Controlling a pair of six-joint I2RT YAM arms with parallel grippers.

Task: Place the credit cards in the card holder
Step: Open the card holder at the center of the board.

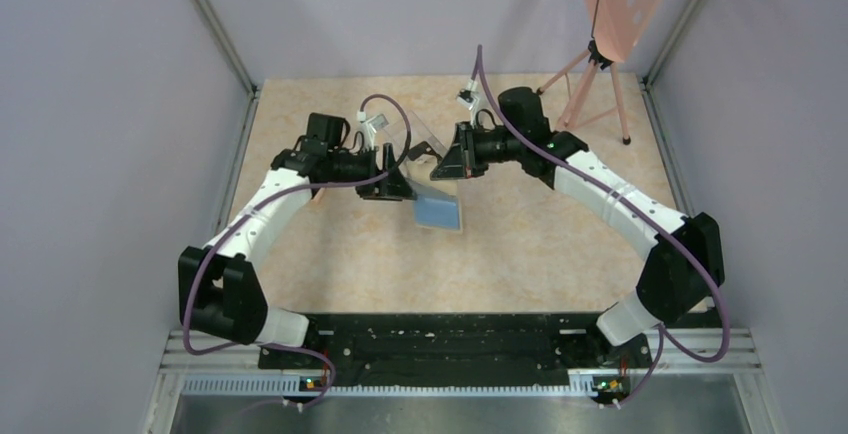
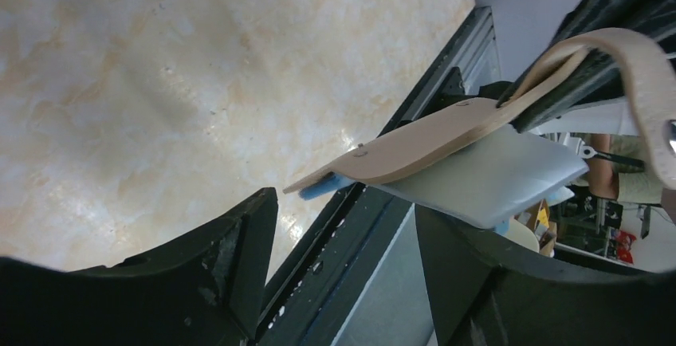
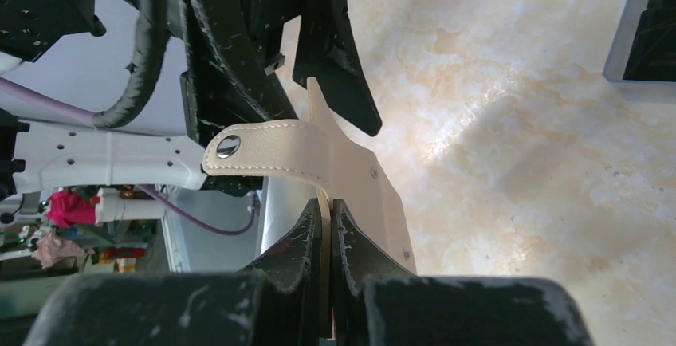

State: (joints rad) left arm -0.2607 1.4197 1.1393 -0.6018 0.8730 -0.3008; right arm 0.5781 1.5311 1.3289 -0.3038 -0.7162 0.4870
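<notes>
Card holder (image 1: 440,212), tan outside, grey-blue inside: hangs open above the middle of the table (image 1: 540,244), clear of its surface, between both grippers. Carries a snap strap (image 3: 263,148) curled over the top edge. Right gripper (image 3: 327,206): clenched on the edge of one tan flap. Left gripper (image 2: 344,202): released, fingers spread either side of the other flap. Pink stand (image 1: 590,84): at the far right corner.

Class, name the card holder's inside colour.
The card holder is grey-blue inside; best in top external view.
</notes>
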